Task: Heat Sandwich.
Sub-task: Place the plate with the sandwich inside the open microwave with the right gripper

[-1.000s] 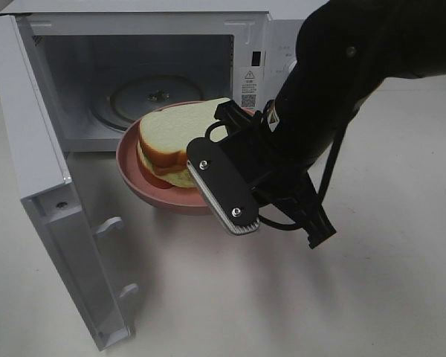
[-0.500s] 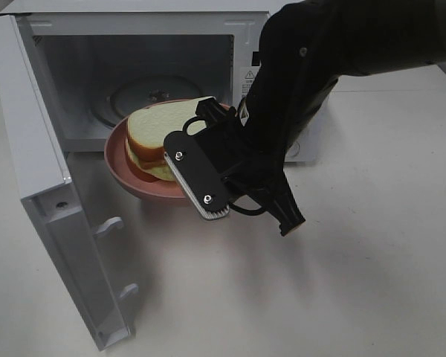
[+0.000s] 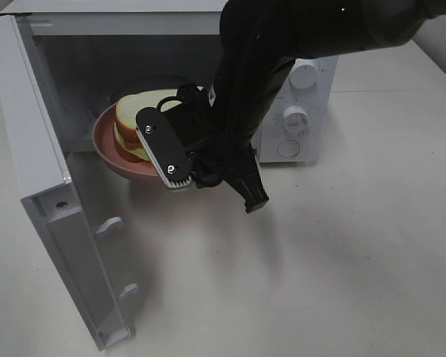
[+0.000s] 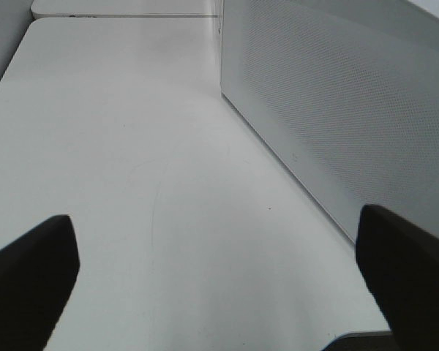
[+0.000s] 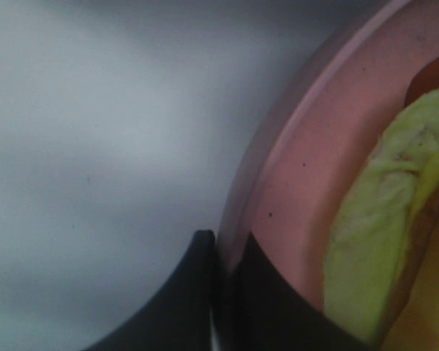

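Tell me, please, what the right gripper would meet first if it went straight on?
Likely the microwave's inner wall: the right gripper, shut on the pink plate's rim, points into the open cavity, so the plate would touch first. Depth is unclear.

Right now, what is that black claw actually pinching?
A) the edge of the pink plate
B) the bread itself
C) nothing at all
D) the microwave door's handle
A: in the wrist view the right gripper is closed with one finger on each side of the rim of the pink plate, and the sandwich simply lies on that plate.
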Robot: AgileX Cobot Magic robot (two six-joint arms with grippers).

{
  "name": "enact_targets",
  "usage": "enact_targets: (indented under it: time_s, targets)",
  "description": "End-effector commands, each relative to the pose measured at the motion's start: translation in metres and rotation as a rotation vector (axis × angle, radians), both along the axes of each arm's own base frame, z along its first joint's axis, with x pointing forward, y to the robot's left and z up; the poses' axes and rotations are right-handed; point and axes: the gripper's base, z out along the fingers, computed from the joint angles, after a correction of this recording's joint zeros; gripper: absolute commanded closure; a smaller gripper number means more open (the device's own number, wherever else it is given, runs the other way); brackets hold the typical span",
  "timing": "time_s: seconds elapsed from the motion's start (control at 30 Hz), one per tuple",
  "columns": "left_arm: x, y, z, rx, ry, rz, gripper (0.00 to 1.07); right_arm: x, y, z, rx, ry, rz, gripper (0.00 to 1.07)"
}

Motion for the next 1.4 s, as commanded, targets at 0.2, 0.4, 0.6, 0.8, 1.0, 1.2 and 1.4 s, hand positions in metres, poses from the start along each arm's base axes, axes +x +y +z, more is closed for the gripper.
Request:
enact_targets:
  time_s: [0.2, 0.4, 0.6, 0.8, 1.0, 1.2, 1.4]
  targets:
    - [-0.002, -0.001, 0.0, -0.009, -0.028, 0.005, 0.09, 0.021, 0.017, 0.002, 0.018, -0.013, -0.061, 1.06]
    - [-0.002, -0.001, 0.0, -0.009, -0.028, 0.005, 0.09, 0.033, 0.027, -0.002, 0.024, -0.013, -0.093, 1.06]
    - [-0.002, -0.001, 0.0, -0.009, -0.028, 0.005, 0.09, 0.044, 0.037, -0.005, 0.036, 0.003, -0.156, 1.06]
    - [-0.002, -0.001, 0.0, -0.009, -0.028, 0.005, 0.09, 0.054, 0.045, -0.007, 0.041, -0.001, -0.179, 1.06]
    - [-0.002, -0.001, 0.0, -0.009, -0.028, 0.005, 0.09, 0.067, 0.051, -0.004, 0.043, -0.035, -0.225, 1.06]
    - [-0.002, -0.001, 0.0, -0.009, -0.028, 0.005, 0.09, 0.076, 0.059, -0.002, 0.075, -0.054, -0.247, 1.06]
    - [-0.002, -0.001, 0.0, -0.009, -0.028, 0.005, 0.09, 0.084, 0.065, -0.007, 0.085, -0.063, -0.25, 1.05]
